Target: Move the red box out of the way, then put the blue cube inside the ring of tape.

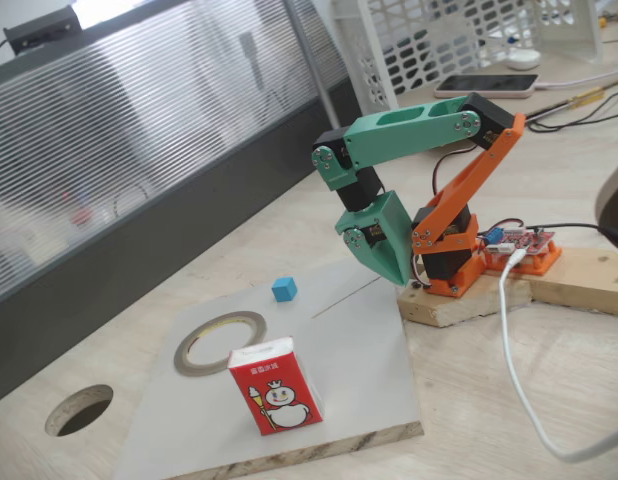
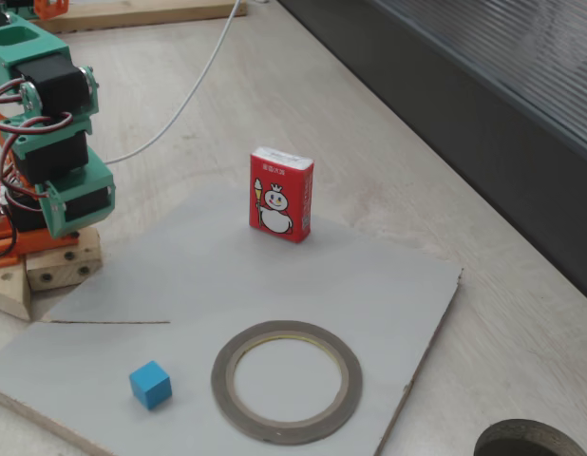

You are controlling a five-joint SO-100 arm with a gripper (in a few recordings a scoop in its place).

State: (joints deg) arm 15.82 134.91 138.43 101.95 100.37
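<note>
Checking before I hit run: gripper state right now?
Gripper: folded down near the arm's base, holding nothing; it is shut. The red box, blue cube and ring of tape sit untouched on the board.

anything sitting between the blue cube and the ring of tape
No, just bare grey board between the blue cube and the ring of tape, in both fixed views.

office desk (image 1: 549, 380), frosted partition (image 1: 139, 130)
</note>
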